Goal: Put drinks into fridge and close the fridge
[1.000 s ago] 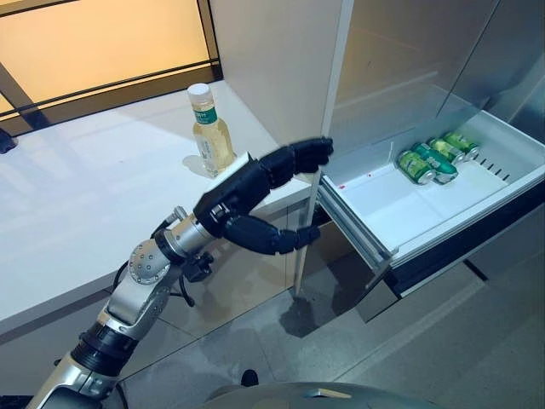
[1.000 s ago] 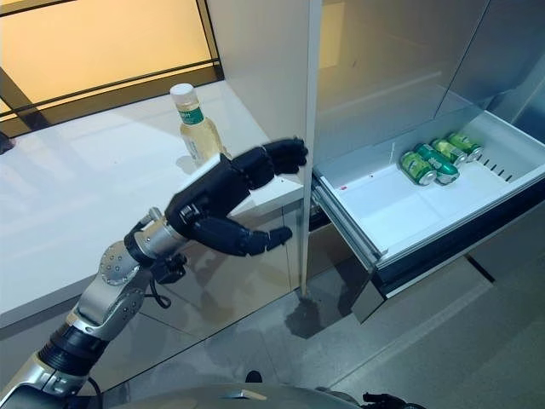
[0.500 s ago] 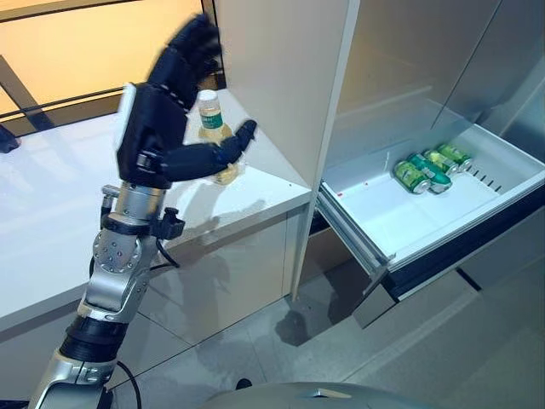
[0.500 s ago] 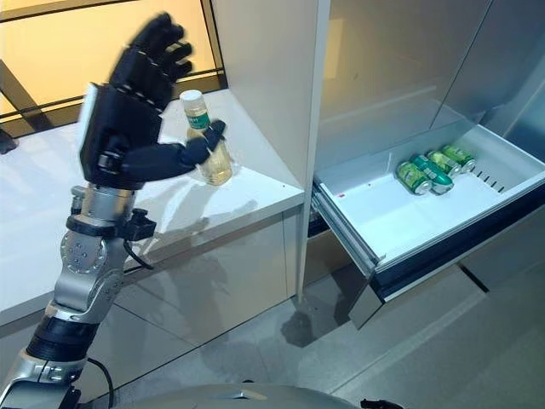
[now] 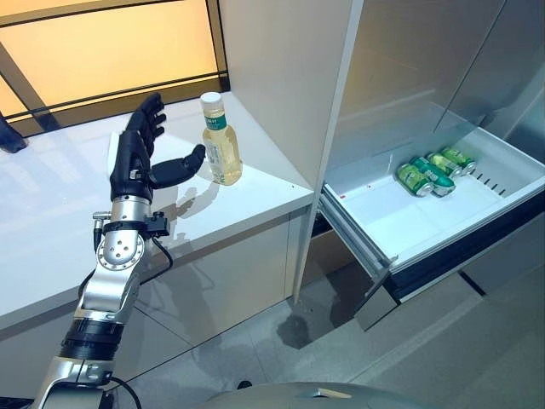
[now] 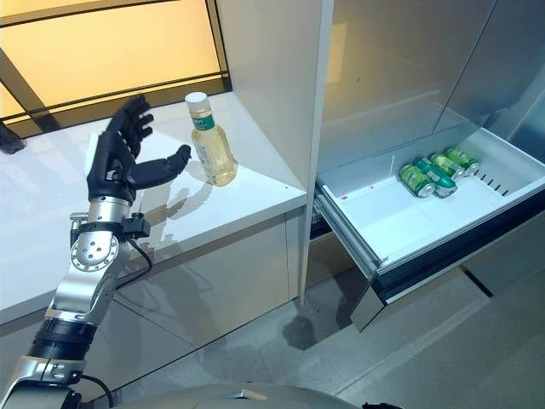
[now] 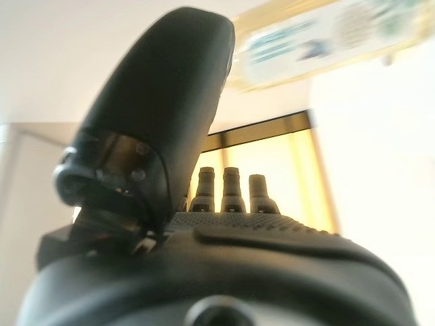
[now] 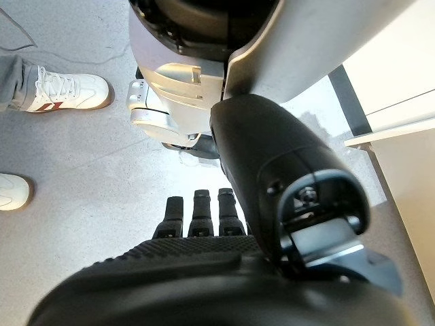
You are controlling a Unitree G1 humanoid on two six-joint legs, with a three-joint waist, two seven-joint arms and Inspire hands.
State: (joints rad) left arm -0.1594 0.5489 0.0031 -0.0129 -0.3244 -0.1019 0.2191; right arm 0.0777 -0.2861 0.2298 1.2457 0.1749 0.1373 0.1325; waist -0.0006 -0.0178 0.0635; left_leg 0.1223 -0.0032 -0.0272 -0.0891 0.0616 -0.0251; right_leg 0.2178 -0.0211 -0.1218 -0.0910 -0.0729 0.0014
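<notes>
A clear bottle (image 5: pixel 220 143) of yellow drink with a white cap stands upright on the white counter (image 5: pixel 51 213), near its right end. My left hand (image 5: pixel 134 160) is open just left of the bottle, fingers up, thumb stretched toward it and apart from it. In the left wrist view the thumb (image 7: pixel 163 102) rises in front of the pale wall and orange window. Green cans (image 5: pixel 433 167) lie at the back of the open white fridge drawer (image 5: pixel 383 213), on the right. My right hand (image 8: pixel 204 272) hangs open over the floor, holding nothing.
The tall grey fridge side (image 5: pixel 281 77) rises right behind the bottle. The drawer's dark front (image 5: pixel 477 243) juts out over the grey floor. A person's white shoes (image 8: pixel 64 92) stand on the floor near my right hand. A dark-framed orange window (image 5: pixel 85 51) backs the counter.
My left hand has swung up from the fridge's edge, passed over the counter and come down open just left of the bottle. The bottle and cans have not moved.
</notes>
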